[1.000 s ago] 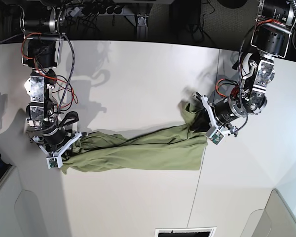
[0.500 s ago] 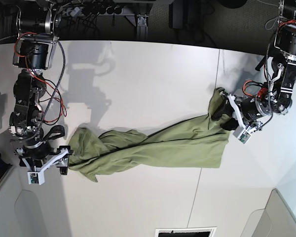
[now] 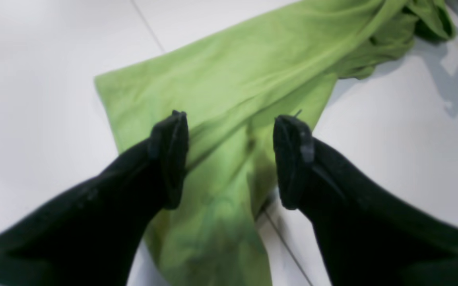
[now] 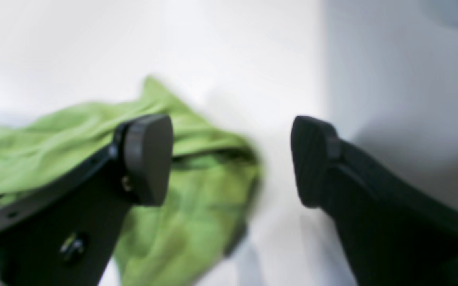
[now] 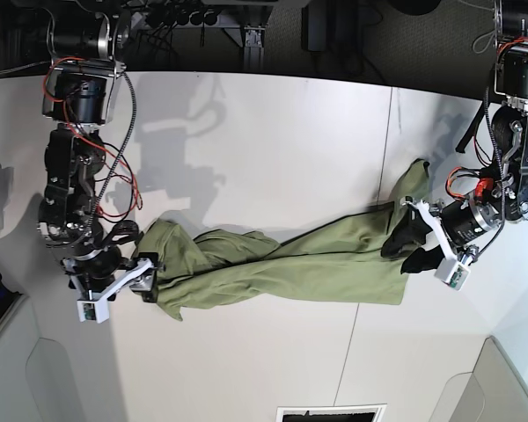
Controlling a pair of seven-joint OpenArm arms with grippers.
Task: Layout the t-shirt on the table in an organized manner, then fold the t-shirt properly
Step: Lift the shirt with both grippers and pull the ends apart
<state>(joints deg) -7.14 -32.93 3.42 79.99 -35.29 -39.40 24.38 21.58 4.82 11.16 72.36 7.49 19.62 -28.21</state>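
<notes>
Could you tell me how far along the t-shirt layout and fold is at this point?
Early. The t-shirt lies stretched lengthwise across the table but is twisted and bunched, not flat. Both the left gripper and right gripper are open at its ends, holding nothing. Spreading it flat and all folding remain.

T-shirt (image 5: 290,259) – soft green cloth, matt, wrinkly. Table (image 5: 273,141) – smooth white top, matt w/ faint sheen. Gripper fingers (image 4: 149,159): black, matt plastic-looking.
</notes>
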